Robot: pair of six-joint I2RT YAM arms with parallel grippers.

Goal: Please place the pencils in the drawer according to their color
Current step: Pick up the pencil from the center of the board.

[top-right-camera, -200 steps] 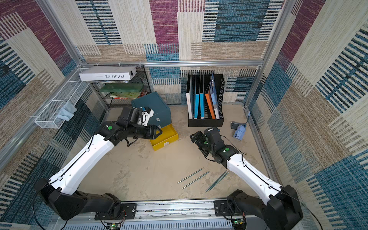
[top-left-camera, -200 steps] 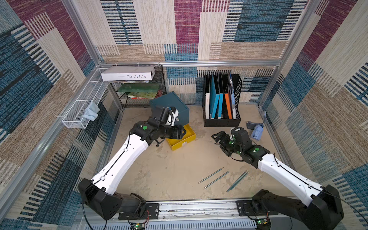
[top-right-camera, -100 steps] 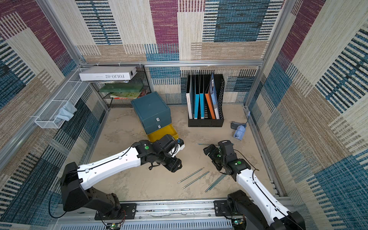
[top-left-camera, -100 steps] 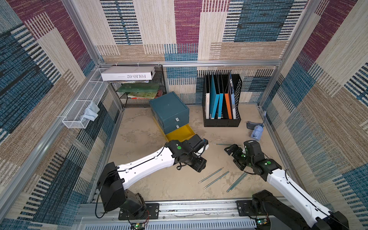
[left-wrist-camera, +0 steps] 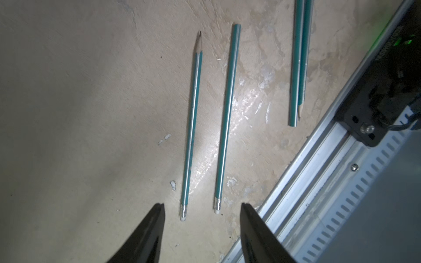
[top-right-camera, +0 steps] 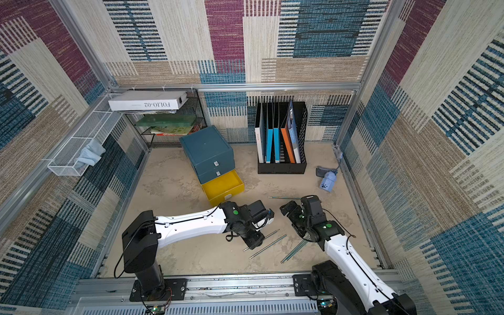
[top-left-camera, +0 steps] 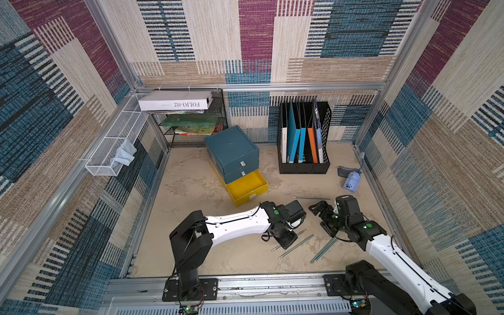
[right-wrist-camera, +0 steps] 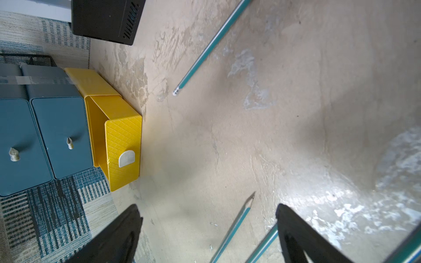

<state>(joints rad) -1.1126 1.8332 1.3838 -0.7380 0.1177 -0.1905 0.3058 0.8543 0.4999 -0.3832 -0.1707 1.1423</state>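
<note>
Down over the teal pencils (left-wrist-camera: 227, 113) now — left claw (left-wrist-camera: 202, 206) part-open, right claw (right-wrist-camera: 208, 207) wide, both empty

Five teal pencils (top-right-camera: 268, 243) with a pale stripe lie flat on the floor in front of the blue cabinet (top-left-camera: 231, 148), whose bottom yellow drawer (top-left-camera: 246, 188) is pulled open. The lone pencil (top-left-camera: 311, 197) lies nearest the cabinet, eraser end toward it. Farther out, a sharpened pencil (left-wrist-camera: 191, 127) and an unsharpened pencil (left-wrist-camera: 227, 116) lie parallel, slightly apart. Beyond them, a pair of pencils (top-left-camera: 324, 249) lies touching, pointing the same way.
</note>
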